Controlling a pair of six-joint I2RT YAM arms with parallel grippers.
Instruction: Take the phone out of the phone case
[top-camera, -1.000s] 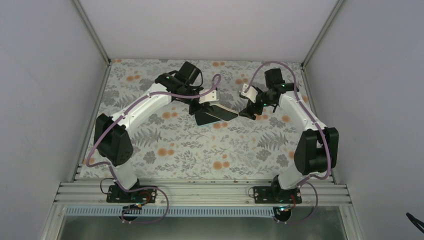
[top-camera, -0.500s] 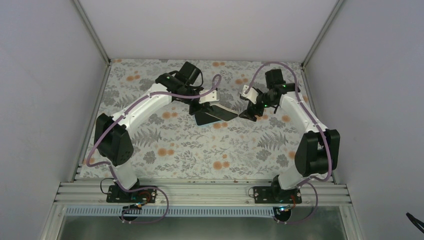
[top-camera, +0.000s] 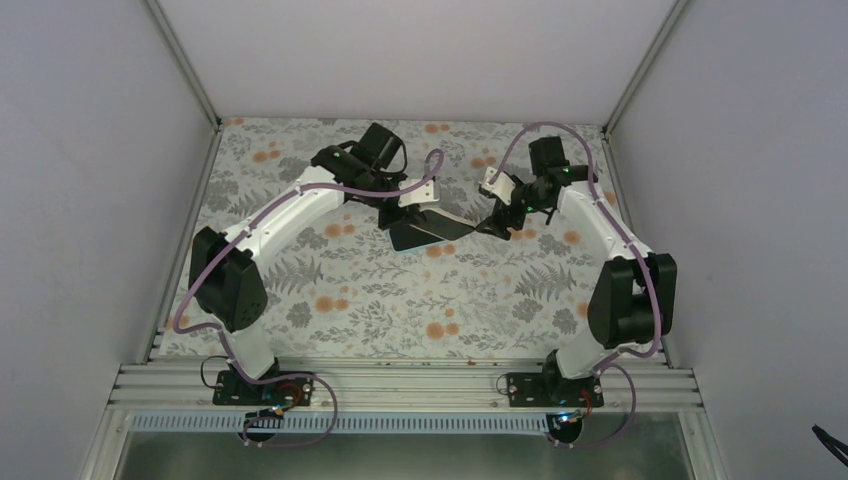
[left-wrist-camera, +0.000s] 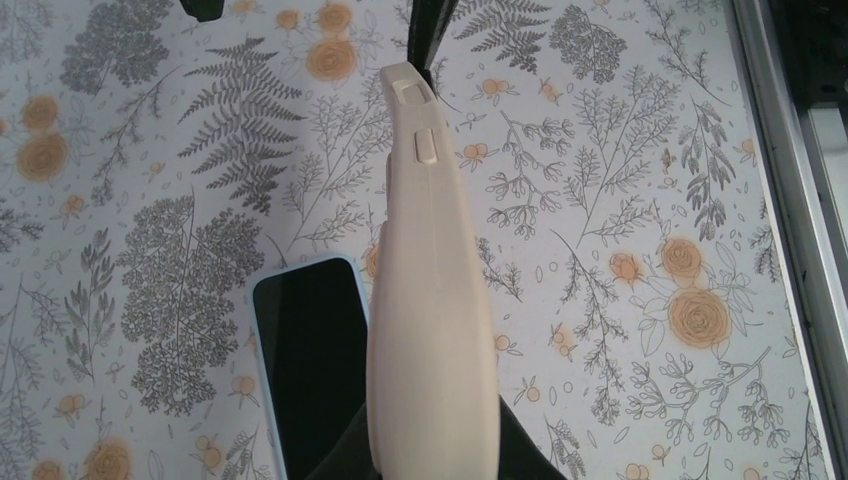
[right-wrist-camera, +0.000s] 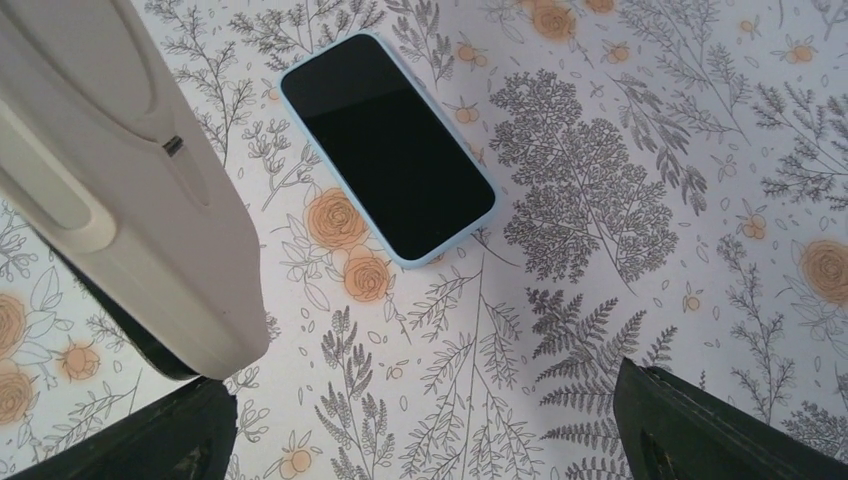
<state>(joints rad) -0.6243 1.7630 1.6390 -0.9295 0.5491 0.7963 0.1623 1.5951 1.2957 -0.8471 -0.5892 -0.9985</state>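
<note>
The phone (right-wrist-camera: 385, 150) lies flat on the flowery table (right-wrist-camera: 700, 150), screen up, in the upper middle of the right wrist picture. It is out of the cream phone case (left-wrist-camera: 430, 330). The left gripper (left-wrist-camera: 430, 465) pinches the case, held up in the air well above the table. The right gripper (right-wrist-camera: 420, 400) stands wide open. Its fingers (right-wrist-camera: 690, 430) sit at the bottom corners, apart from the phone.
</note>
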